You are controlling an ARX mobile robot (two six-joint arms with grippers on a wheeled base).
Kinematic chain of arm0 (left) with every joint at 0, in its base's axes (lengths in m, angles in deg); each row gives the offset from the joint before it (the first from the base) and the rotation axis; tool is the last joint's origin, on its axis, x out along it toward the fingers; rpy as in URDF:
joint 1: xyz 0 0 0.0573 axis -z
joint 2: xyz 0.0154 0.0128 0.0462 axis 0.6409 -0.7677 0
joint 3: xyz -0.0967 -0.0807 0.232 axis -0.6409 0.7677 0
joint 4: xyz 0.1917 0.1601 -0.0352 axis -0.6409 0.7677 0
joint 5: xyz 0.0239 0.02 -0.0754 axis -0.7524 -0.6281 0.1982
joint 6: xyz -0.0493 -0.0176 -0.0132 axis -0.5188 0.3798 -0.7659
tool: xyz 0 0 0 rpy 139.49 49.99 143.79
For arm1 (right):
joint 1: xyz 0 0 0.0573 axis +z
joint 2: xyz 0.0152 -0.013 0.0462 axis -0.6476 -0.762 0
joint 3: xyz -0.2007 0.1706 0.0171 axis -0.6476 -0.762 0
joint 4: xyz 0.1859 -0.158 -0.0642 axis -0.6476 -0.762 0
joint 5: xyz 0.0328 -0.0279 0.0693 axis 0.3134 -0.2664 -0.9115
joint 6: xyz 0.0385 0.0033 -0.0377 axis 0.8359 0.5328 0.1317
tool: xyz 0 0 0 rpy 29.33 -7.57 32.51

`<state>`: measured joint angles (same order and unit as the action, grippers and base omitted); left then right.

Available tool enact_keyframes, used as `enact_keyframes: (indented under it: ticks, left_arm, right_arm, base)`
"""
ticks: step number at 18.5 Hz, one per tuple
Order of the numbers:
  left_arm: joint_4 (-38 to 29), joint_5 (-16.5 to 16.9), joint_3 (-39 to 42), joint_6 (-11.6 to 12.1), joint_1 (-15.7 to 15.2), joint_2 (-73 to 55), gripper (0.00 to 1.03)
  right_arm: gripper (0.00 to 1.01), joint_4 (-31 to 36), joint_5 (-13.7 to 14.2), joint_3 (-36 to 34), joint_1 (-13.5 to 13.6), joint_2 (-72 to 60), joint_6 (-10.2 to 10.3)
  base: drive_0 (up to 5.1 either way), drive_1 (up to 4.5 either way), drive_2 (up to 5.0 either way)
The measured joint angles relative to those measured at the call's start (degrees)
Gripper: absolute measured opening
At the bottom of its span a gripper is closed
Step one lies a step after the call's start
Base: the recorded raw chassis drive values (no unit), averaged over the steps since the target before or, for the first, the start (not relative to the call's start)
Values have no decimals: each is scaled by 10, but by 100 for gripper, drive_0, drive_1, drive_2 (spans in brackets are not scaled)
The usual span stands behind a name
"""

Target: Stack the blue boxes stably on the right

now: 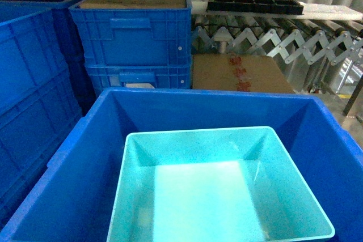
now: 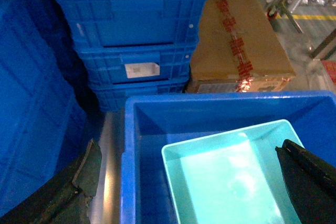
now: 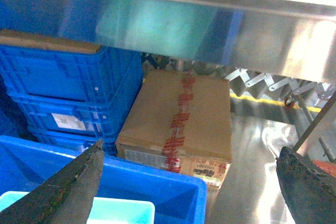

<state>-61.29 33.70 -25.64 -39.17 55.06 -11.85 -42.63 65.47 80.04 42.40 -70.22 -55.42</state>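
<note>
Turquoise tub [image 1: 218,196] sat inside the large blue bin [image 1: 91,157], its near edge cut off at the bottom of the head view, where neither arm showed. On the left, the left gripper [image 2: 184,182] was spread wide over bin and tub, holding nothing, only its dark fingertips [image 2: 79,174] visible. On the right, the right gripper [image 3: 191,182] gaped equally wide and empty before the taped cardboard carton [image 3: 178,119], showing just a corner of the tub.

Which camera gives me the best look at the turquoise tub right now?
Head view: the turquoise tub shows nearly whole, rim and floor, inside the big blue bin. Left wrist shows most of it; right wrist only a corner.
</note>
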Motion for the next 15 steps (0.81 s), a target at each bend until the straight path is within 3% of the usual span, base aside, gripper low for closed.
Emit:
enact_keyframes:
  ticks: [2, 4, 7, 8, 9, 10, 11, 12, 15]
  left_arm:
    - [16, -14, 6, -5, 8, 33, 98]
    - [42, -57, 14, -33, 40, 100, 98]
    - [45, -61, 17, -44, 40, 88, 98]
    - [16, -70, 26, -38, 41, 90, 97]
    - [-148, -113, 108, 0, 35, 129, 84]
    - [-251, -113, 202, 33, 16, 183, 72]
    - [-325, -104, 272, 51, -8, 219, 59]
    - [-368, -87, 324, 58, -23, 242, 46]
    - [-403, -46, 448, 66, -62, 301, 8]
  right_arm:
    - [98, -19, 1, -1, -6, 30, 0]
    - [98, -45, 24, -12, 0, 124, -10]
    - [98, -49, 27, -14, 2, 112, -16]
    - [91, -1, 58, -42, 6, 113, -5]
    - [78, 43, 53, -96, -6, 149, 6]
    - [65, 76, 57, -153, -19, 189, 14]
    - [52, 100, 63, -204, -26, 216, 19]
    - [40, 117, 58, -252, -23, 232, 20]
    - [1, 155, 58, -356, -21, 289, 21]
  base:
    - [0, 0, 0]
    - [0, 0, 0]
    - [0, 0, 0]
    - [0, 0, 0]
    - [0, 0, 0]
    - [0, 0, 0]
    - [0, 0, 0]
    - [0, 0, 0]
    - [0, 0, 0]
